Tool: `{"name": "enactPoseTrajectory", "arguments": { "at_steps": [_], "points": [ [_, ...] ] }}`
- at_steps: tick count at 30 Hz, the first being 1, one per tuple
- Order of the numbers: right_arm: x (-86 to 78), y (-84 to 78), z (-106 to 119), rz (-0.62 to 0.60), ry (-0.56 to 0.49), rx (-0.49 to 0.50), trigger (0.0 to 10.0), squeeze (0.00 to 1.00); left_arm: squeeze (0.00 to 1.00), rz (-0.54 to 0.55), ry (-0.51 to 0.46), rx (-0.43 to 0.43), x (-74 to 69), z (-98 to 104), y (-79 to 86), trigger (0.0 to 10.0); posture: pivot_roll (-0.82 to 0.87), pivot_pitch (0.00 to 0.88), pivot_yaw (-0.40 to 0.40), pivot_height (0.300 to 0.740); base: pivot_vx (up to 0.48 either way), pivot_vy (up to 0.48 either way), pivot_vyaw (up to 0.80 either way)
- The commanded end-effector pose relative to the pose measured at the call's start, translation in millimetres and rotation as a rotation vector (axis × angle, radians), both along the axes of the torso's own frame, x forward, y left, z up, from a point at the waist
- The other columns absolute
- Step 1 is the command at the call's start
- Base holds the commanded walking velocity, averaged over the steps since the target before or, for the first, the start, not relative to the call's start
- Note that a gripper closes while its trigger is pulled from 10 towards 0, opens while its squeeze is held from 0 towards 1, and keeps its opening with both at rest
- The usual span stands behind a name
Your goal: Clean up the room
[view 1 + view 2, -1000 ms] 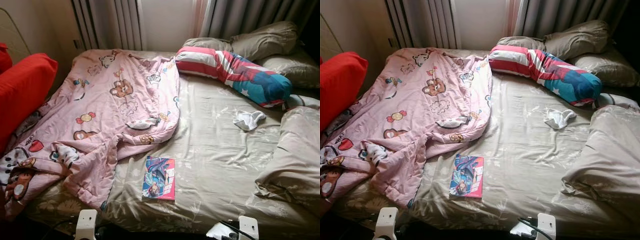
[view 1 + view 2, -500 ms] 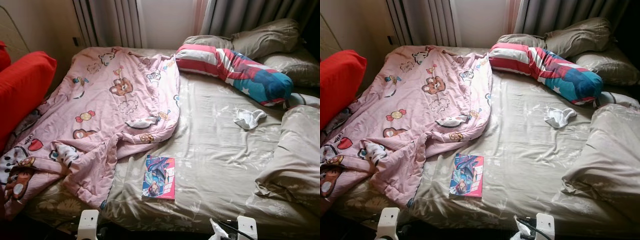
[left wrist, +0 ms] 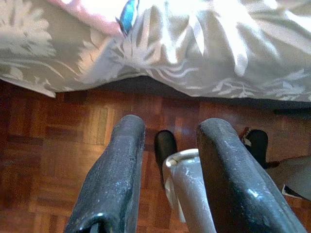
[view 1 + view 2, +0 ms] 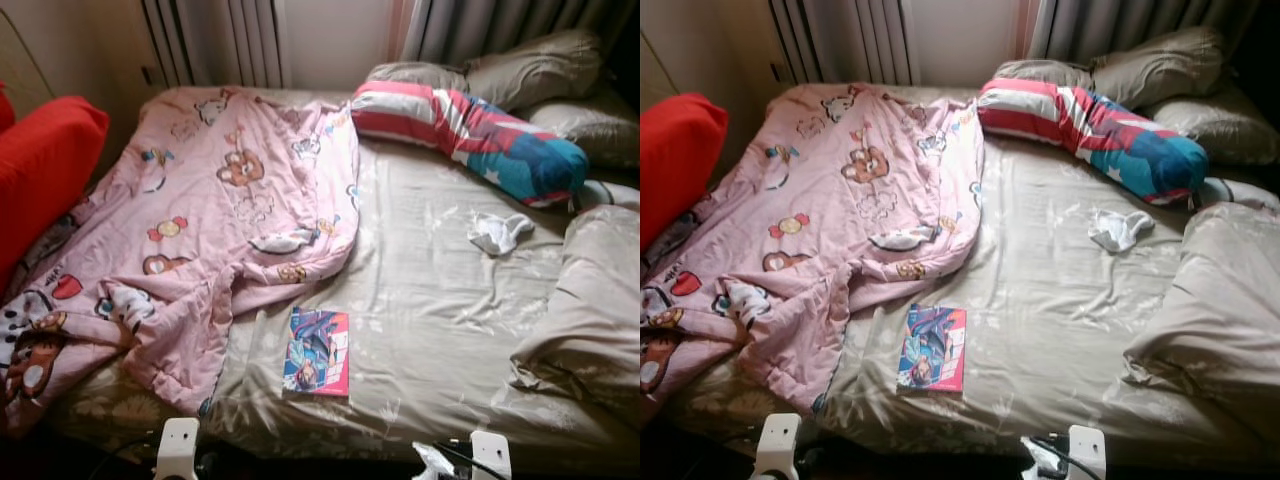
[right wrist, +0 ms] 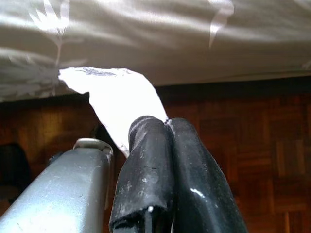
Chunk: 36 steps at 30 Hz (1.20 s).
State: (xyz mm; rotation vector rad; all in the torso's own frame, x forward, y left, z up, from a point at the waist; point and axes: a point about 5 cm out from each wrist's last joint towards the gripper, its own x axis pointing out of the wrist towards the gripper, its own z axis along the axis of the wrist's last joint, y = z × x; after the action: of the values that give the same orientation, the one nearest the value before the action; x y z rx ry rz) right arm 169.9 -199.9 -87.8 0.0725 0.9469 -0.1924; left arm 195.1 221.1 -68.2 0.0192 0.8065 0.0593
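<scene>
Right gripper (image 5: 163, 145) pinches a thin white paper scrap (image 5: 114, 97) by one edge; left gripper (image 3: 167, 170) hangs spread. That flimsy scrap could slip free.

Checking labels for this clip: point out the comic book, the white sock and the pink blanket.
comic book (image 4: 317, 352), left eye view, cover centre
white sock (image 4: 497, 232), left eye view, bunched middle
pink blanket (image 4: 215, 205), left eye view, flat middle
</scene>
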Motion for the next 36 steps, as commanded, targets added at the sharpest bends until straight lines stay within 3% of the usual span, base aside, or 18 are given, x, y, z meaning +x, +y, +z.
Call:
{"name": "enactPoseTrajectory", "arguments": {
  "at_steps": [1, 20, 27, 36],
  "points": [
    [-9.7, 0.4, -5, 0.006, 0.038, 0.002, 10.0, 0.00, 0.00, -0.001, 0.037, 0.001, -11.1, -6, 0.2, 10.0, 0.01, 0.153, -0.040, 0.728, -0.307, 0.000, 0.00],
    [-10.4, -7.6, -3, 0.001, 0.038, 0.004, 10.0, 0.00, 0.00, -0.005, 0.037, 0.002, -11.1, -6, -1.7, 10.0, 0.02, 0.159, -0.039, 0.728, -0.297, 0.000, 0.00],
    [-10.0, -10.6, -3, 0.014, 0.036, 0.009, 10.0, 0.00, 0.00, 0.001, 0.036, 0.001, -11.2, -7, -2.0, 10.0, 0.02, 0.160, -0.040, 0.728, 0.000, 0.000, 0.00],
    [-8.4, 3.7, -4, 0.069, 0.039, 0.014, 10.0, 0.00, 0.00, 0.053, 0.016, -0.021, -4.7, -3, -0.9, 10.0, 0.02, 0.153, -0.048, 0.728, 0.000, 0.000, 0.76]
  ]
}}
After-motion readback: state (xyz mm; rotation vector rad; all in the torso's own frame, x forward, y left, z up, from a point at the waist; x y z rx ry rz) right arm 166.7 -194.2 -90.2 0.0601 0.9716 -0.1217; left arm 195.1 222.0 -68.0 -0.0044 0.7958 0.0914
